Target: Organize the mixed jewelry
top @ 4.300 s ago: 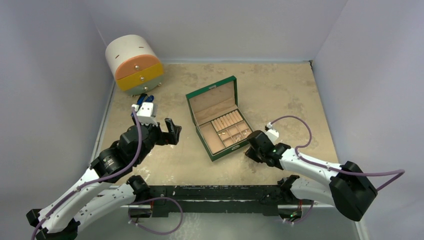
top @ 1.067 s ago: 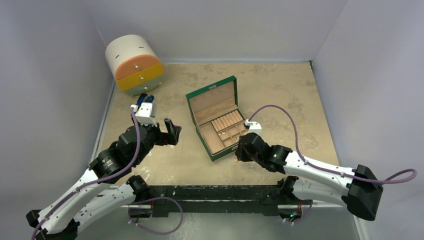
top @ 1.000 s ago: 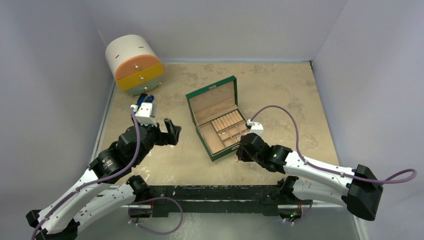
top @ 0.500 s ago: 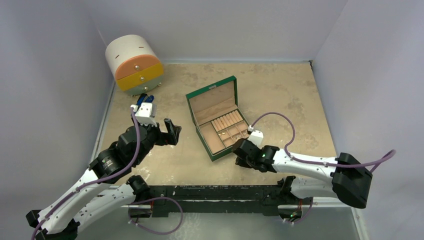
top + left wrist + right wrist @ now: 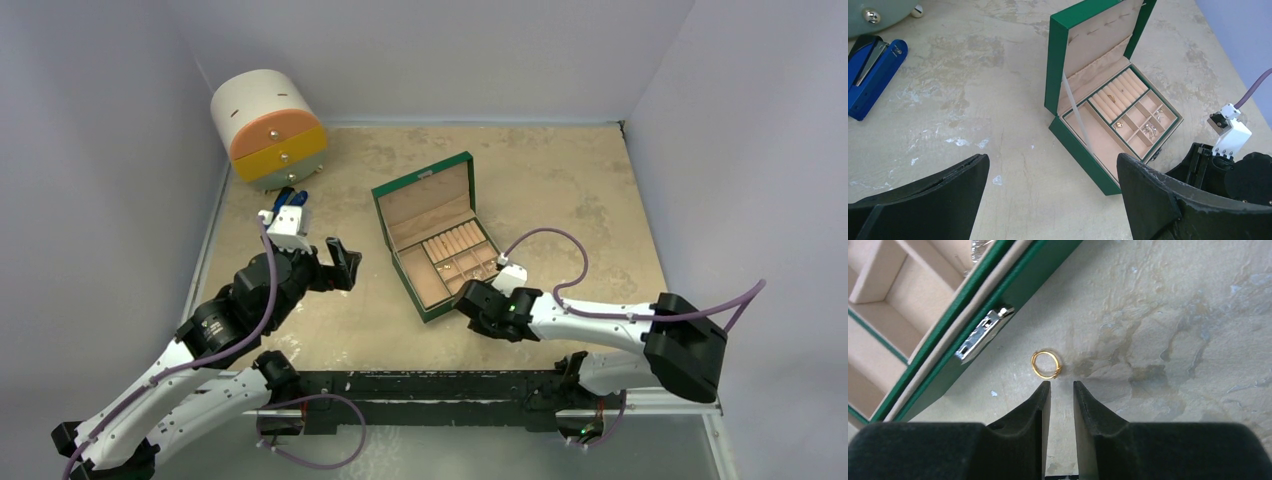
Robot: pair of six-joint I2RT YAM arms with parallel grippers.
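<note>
You've swung the right arm in from the right side of the open green jewellery box. Its black two-finger right gripper now sits at the box's near front wall, with its purple cable looped tighter.

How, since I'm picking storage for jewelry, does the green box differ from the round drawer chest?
The green box is square-cornered; the round drawer chest is rounded. The box stands open, lid up, showing beige compartments; the chest's orange and yellow drawers are shut. The box sits mid-table; the chest sits in the far left corner. Both rest on the table.
</note>
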